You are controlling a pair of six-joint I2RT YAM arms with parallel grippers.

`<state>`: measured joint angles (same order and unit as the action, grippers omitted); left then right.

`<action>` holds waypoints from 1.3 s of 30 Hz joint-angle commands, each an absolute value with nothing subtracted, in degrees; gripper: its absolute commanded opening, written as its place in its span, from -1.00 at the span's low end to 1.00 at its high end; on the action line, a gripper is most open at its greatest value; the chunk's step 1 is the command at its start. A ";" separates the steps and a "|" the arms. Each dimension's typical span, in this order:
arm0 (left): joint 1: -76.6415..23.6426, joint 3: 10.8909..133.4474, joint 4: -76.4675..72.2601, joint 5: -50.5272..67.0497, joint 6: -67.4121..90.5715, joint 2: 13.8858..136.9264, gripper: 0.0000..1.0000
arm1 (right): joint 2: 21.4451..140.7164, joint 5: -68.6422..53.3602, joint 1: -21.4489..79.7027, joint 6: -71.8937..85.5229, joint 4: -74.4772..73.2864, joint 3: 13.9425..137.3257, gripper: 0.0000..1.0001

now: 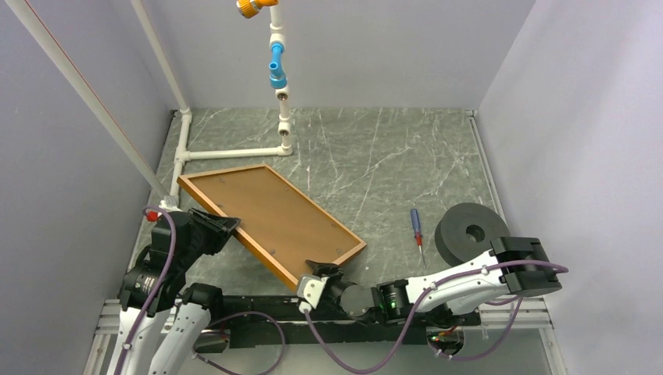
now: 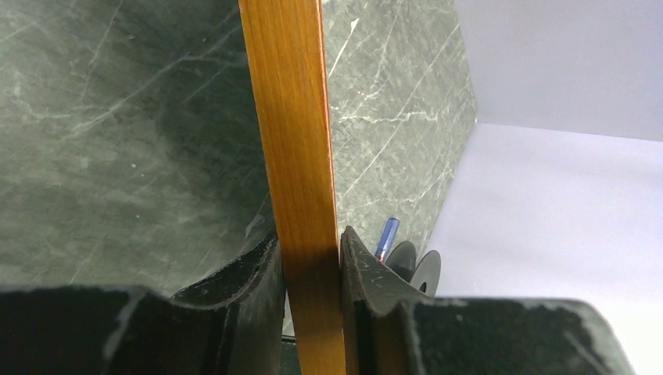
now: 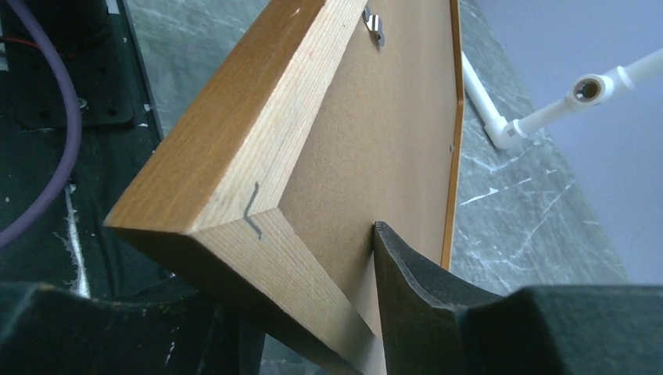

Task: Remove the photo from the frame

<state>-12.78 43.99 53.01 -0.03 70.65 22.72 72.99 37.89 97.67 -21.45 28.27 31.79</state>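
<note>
The reddish-brown wooden frame (image 1: 270, 223) is held back side up, tilted above the table, its plain brown backing board (image 1: 274, 215) facing the camera. The photo is hidden behind that board. My left gripper (image 1: 227, 226) is shut on the frame's left long edge; in the left wrist view both pads press the wooden rail (image 2: 301, 195). My right gripper (image 1: 324, 272) is opening around the frame's near corner; in the right wrist view one finger (image 3: 406, 281) lies on the backing board (image 3: 375, 133), and the other is under the corner (image 3: 234, 211). A metal tab (image 3: 375, 23) holds the board.
A white pipe structure (image 1: 234, 152) with a blue fitting (image 1: 277, 66) stands at the back left. A blue-handled screwdriver (image 1: 417, 226) and a black foam ring (image 1: 471, 232) lie at the right. Grey walls enclose the table.
</note>
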 commanded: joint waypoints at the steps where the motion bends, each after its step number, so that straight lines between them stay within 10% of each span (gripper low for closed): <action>1: -12.95 44.25 49.00 4.69 68.78 22.11 -1.00 | 68.77 38.49 96.46 -16.25 27.63 35.18 0.07; 8: -12.96 45.79 48.81 3.93 68.01 22.76 -1.00 | 69.82 36.54 96.58 -1.22 -2.32 51.75 0.99; 17: -13.00 47.42 47.75 4.07 66.86 24.77 -1.00 | 68.35 11.65 97.04 13.64 -27.19 67.37 1.00; 39: -13.01 46.90 46.98 5.26 68.80 23.50 -1.00 | 122.87 46.60 95.18 30.35 -84.75 138.23 0.81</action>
<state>-12.73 44.16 52.07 2.28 69.47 24.82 119.46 41.63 96.49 28.12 -72.05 134.28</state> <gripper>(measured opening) 0.302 0.949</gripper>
